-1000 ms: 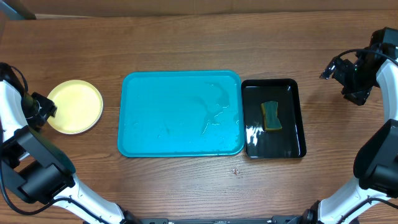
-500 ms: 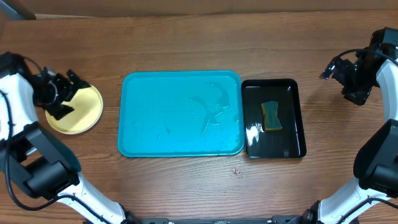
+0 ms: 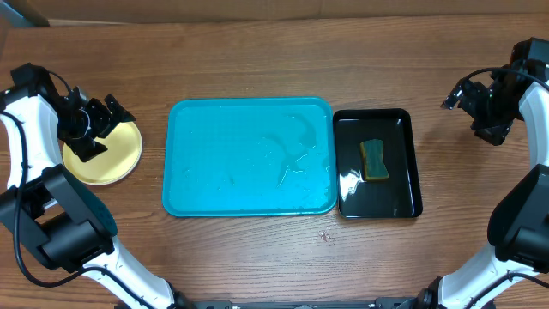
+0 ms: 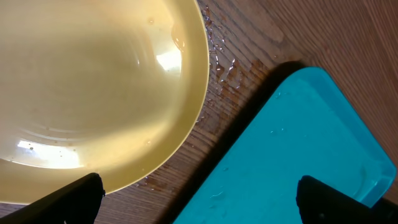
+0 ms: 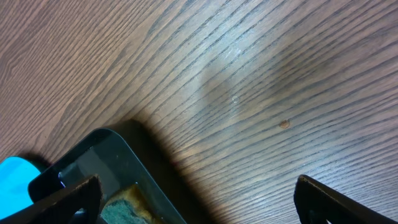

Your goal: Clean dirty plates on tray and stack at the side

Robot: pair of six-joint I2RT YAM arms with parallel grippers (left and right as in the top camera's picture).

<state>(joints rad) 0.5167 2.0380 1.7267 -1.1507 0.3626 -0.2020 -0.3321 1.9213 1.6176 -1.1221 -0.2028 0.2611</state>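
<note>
While the worktop [image 3: 257,51] carries everything, the turquoise tray [image 3: 249,154] lies bare and wet at its middle. Item: black tray [image 3: 399,172], just beside its right edge, holding a sponge [image 3: 373,160]. Item: pale yellow plate [image 3: 107,159], just left of it, apart. Item: left gripper [image 3: 105,129] over that plate, jaws released. Item: right gripper [image 3: 470,116], well right of it, jaws released, holding nothing.

Pale yellow plate [image 3: 117,160], turquoise tray [image 3: 240,167], black tray [image 3: 403,196] (sponge [image 3: 373,160] green-yellow), brown wood-grain table [image 3: 257,60].

Brown wood-grain tabletop [image 3: 257,64] fills overhead view; pale tan strip [image 3: 300,7] along edge at 12 o'clock; soft glare [image 5: 230,68] on grain, right wrist view.
</note>
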